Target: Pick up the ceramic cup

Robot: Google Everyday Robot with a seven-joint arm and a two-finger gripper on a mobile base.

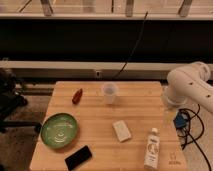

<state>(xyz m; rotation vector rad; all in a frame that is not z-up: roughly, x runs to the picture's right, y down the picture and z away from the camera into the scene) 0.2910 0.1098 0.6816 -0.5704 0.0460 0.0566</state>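
Observation:
The ceramic cup (109, 93) is small, plain white and upright, near the back middle of the wooden table (140, 107). Nothing touches it. My white arm (192, 87) bends in from the right, beside the table's right edge and well to the right of the cup. My gripper itself is in view, open and pointing down at the arm's end, and the arm runs out of the frame at the right.
A small red object (77, 96) lies left of the cup. A green plate (59, 130) sits front left, a black phone (78, 157) at the front edge, a white block (121, 130) in the middle, a labelled white bottle (152, 148) front right. Cables (182, 125) hang off the right side.

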